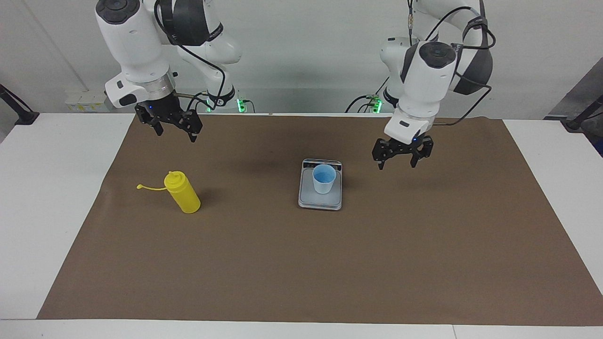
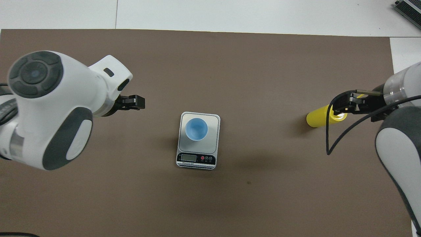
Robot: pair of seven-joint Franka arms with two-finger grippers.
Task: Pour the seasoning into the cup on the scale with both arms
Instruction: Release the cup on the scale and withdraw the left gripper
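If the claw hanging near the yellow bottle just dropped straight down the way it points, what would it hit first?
Probably the yellow bottle: the right gripper hangs open, seemingly right above the bottle, though depth is unclear.

cup (image 1: 324, 178) rim unobstructed, bare mat (image 1: 264, 263) around bottle (image 1: 183, 192)

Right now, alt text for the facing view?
A blue cup stands on a scale mid-table. A yellow bottle stands toward the right arm's end; both end effectors, left and right, hang open and empty.
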